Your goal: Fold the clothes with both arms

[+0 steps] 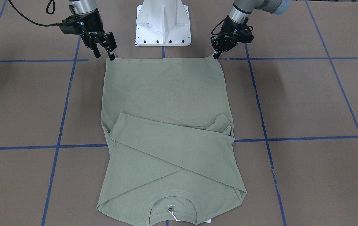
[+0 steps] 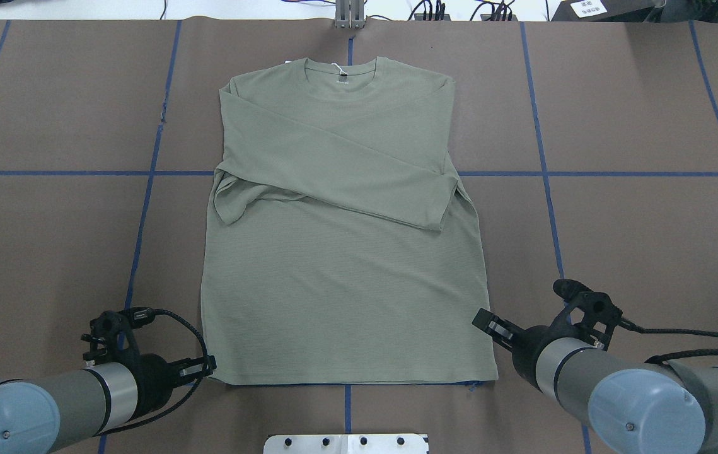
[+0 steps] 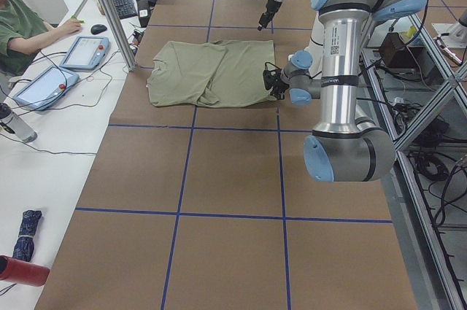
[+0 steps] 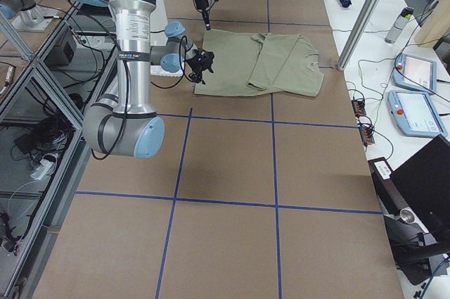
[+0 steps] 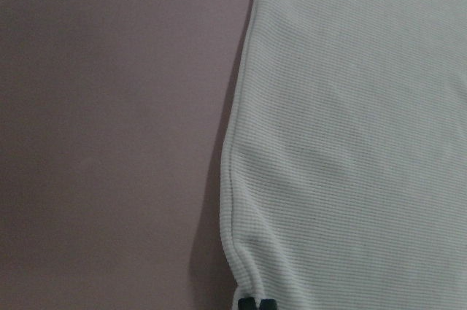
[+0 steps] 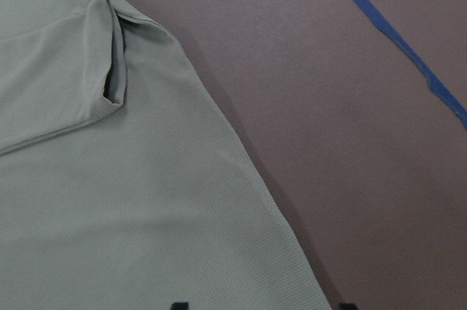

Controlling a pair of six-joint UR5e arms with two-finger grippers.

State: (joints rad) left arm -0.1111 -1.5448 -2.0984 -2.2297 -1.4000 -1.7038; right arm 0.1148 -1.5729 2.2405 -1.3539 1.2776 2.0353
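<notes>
The sage-green shirt (image 2: 340,252) lies flat on the brown table, collar (image 1: 172,205) away from the robot, with both sleeves folded across the chest. My left gripper (image 1: 215,56) sits at the shirt's hem corner on the robot's left. In the left wrist view its fingertips (image 5: 249,303) are pressed together where the hem edge of the shirt (image 5: 350,142) runs into them, shut on that corner. At the opposite hem corner my right gripper (image 1: 105,56) stands open. In the right wrist view its two tips straddle the side edge of the shirt (image 6: 109,200).
The white pedestal base (image 1: 163,25) stands just behind the hem. Blue tape lines (image 2: 548,189) grid the brown table cover. In the exterior left view a seated person (image 3: 18,22) and tablets (image 3: 84,51) are on the white side table beyond the collar.
</notes>
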